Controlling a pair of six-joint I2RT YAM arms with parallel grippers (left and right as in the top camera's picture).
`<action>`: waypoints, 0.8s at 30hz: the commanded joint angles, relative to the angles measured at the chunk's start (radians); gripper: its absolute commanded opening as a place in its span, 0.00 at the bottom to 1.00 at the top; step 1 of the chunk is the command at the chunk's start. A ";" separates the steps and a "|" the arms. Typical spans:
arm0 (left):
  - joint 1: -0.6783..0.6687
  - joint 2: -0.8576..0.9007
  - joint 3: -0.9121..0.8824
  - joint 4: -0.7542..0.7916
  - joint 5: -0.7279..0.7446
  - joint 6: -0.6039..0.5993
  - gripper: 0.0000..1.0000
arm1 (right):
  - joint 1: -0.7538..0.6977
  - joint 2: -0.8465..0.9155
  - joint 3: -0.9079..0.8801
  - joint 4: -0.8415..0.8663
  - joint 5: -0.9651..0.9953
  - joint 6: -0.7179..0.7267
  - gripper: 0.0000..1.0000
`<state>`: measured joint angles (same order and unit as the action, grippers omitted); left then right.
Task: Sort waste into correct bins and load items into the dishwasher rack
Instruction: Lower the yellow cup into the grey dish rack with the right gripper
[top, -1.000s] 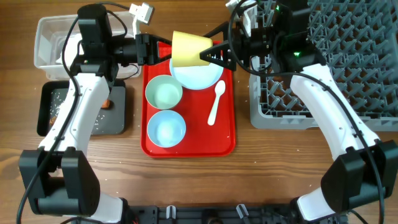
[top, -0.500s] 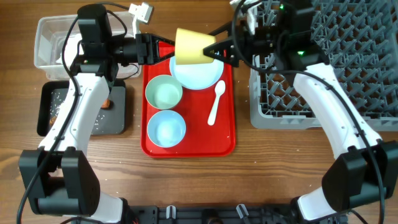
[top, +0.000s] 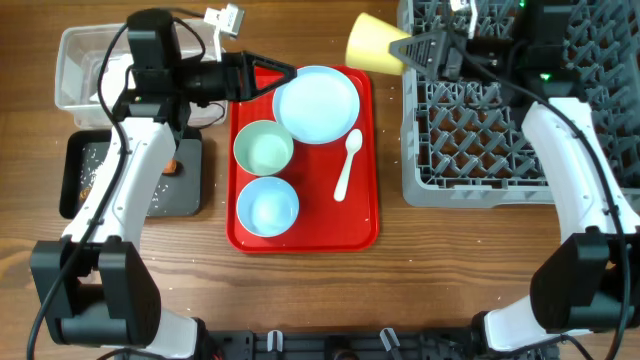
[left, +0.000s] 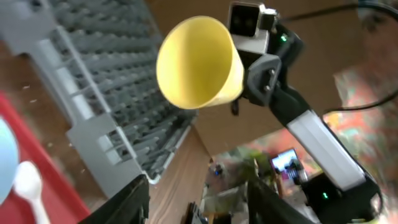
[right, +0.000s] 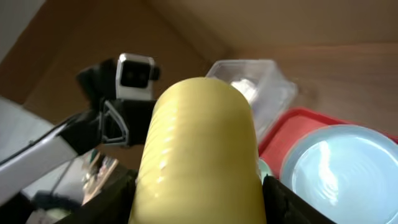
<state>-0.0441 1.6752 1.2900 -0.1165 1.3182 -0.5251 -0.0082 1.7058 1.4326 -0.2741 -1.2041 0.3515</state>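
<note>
My right gripper (top: 405, 50) is shut on the yellow cup (top: 372, 43), holding it on its side in the air at the left edge of the grey dishwasher rack (top: 500, 185). The cup fills the right wrist view (right: 198, 155) and shows in the left wrist view (left: 196, 62). My left gripper (top: 285, 78) is open and empty above the red tray's far left corner, beside the pale blue plate (top: 316, 104). A mint bowl (top: 263, 148), a blue bowl (top: 267, 207) and a white spoon (top: 347, 165) lie on the tray.
The red serving tray (top: 365, 225) sits mid-table. A clear tub (top: 75, 60) stands at the far left, with a black tray (top: 190, 190) in front of it holding orange pieces (top: 172, 167).
My right gripper carried the yellow cup up and to the right, from above the plate to the rack's left edge. The left gripper stays where it was, but has opened.
</note>
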 joint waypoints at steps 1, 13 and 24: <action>-0.005 -0.005 0.002 -0.122 -0.218 0.077 0.61 | -0.005 0.000 0.013 -0.124 0.168 -0.073 0.44; -0.005 -0.005 0.002 -0.362 -0.621 0.077 0.69 | -0.005 -0.172 0.203 -0.826 0.963 -0.119 0.46; -0.005 -0.005 0.002 -0.427 -0.655 0.126 0.70 | -0.005 -0.045 0.226 -1.083 1.160 -0.086 0.51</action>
<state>-0.0441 1.6752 1.2888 -0.5430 0.6769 -0.4263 -0.0162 1.5841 1.6470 -1.3266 -0.1085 0.2535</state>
